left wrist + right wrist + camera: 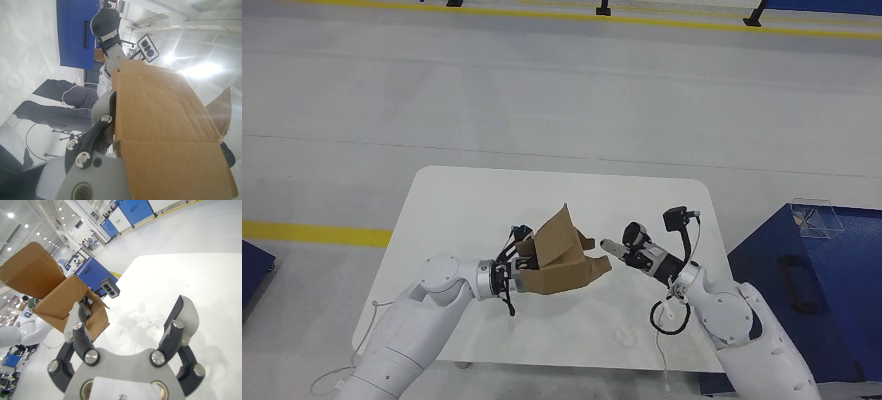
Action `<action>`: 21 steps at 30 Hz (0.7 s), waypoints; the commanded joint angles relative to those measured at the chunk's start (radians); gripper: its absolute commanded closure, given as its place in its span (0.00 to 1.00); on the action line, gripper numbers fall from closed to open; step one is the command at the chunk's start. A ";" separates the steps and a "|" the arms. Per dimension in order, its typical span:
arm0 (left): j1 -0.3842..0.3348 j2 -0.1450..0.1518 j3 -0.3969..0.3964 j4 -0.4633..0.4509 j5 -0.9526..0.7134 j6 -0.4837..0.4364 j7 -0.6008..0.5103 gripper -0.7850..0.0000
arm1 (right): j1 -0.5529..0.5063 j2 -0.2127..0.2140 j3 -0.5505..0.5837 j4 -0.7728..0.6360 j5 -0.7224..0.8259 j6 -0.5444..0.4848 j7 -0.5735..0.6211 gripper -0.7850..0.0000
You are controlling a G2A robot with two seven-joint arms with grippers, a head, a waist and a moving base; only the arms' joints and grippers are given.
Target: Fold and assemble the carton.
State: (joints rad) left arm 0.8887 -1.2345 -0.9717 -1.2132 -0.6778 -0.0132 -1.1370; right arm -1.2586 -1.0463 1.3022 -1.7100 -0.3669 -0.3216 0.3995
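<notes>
- Top view: the carton (554, 258), brown and half-erected, sits over the middle of the white table (492, 200), with one panel rising to a peak and a flap jutting toward the right arm.
- The left gripper (513, 265) holds the carton at its left end.
- The right gripper (610, 246) stands just beside the jutting flap. From above, it cannot be told whether they touch.
- Left wrist view: a creased carton panel (160, 117) lies across the pincer. One finger (112, 106) sits at the panel's edge, and the dark pad of the other (229, 155) shows past the far corner, so the pincer is set about the cardboard.
- This view adds the right gripper seen from ahead, its dark-padded finger (105, 20) rising beyond the panel.
- Right wrist view: the right gripper (130, 306) is spread wide with nothing between its ribbed pads.
- One finger (75, 317) overlaps the carton's lower flap (98, 321). The other stands over bare tabletop (170, 275).
- This view adds the carton's open end (56, 298), raised off the table, with dark hardware visible inside it.
- A blue cabinet (812, 290) stands just beside the table on the right arm's side.
</notes>
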 commanded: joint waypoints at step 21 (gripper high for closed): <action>0.046 0.010 -0.042 -0.055 0.066 0.000 0.097 1.00 | 0.059 -0.046 -0.184 -0.014 -0.302 0.199 -0.098 0.00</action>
State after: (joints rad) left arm 0.9348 -1.2241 -1.0140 -1.2700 -0.6100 -0.0152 -1.0389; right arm -1.1989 -1.0912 1.1208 -1.7221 -0.6647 -0.1249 0.3005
